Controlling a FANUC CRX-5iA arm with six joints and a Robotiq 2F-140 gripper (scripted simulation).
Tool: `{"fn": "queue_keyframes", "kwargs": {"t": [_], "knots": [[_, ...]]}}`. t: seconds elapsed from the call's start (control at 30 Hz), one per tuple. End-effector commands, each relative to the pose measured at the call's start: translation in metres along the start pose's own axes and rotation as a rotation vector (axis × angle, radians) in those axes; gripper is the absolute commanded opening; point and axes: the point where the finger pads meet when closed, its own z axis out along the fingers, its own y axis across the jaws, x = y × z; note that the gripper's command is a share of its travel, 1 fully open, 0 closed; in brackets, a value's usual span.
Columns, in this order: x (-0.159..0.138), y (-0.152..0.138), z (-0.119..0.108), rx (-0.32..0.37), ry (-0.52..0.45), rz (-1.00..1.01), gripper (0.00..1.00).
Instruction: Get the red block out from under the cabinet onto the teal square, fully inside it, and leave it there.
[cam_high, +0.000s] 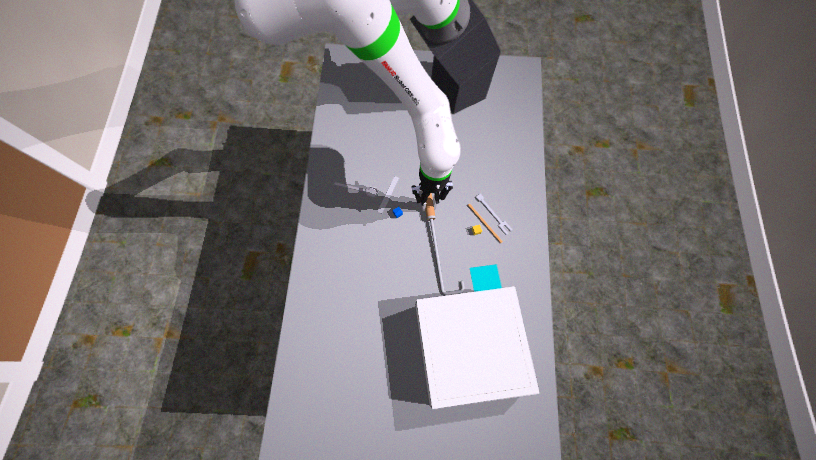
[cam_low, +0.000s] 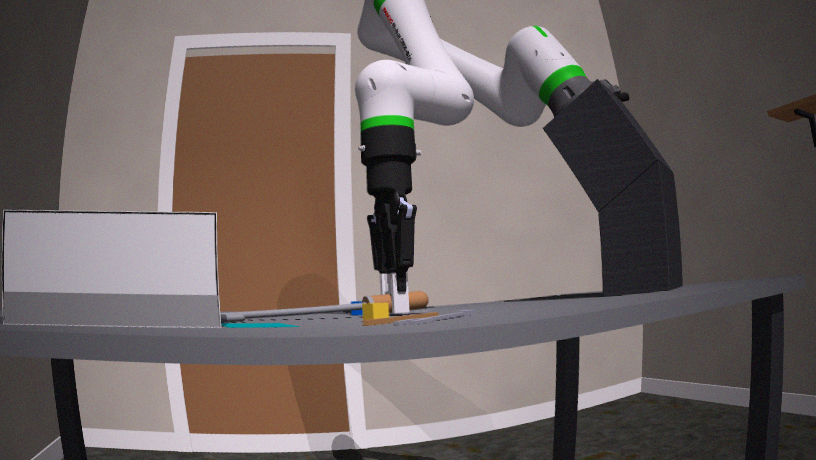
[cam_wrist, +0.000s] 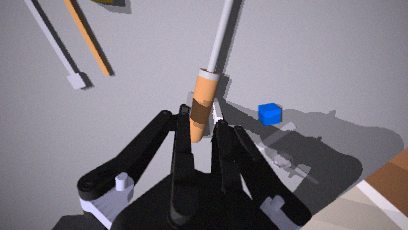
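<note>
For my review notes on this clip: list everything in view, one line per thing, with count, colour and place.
table: one, grey, under everything.
cabinet: one, white, at the table end far from the arm's base.
teal square: one, flat on the table against the cabinet.
hook tool: one, tan handle, grey rod, hooked tip at the cabinet's edge.
blue block: one, beside the handle.
yellow block: one, beside the orange stick.
orange stick: one, lying on the table.
fork tool: one, grey, alongside the stick.
grey tools: two, pale, near the blue block.
red block: not visible.
door: one, brown, behind.
gripper: one, black, jaws shut on the hook tool's handle.
</note>
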Motion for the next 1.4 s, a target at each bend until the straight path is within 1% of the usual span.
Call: {"fn": "queue_keyframes", "kwargs": {"t": [0.0,1.0,1.37], "knots": [[0.0001,-0.0001,-0.0001,0.0,0.0,0.0,0.0],[0.0013,-0.0001,-0.0001,0.0,0.0,0.0,0.0],[0.0076,-0.0001,-0.0001,0.0,0.0,0.0,0.0]]}}
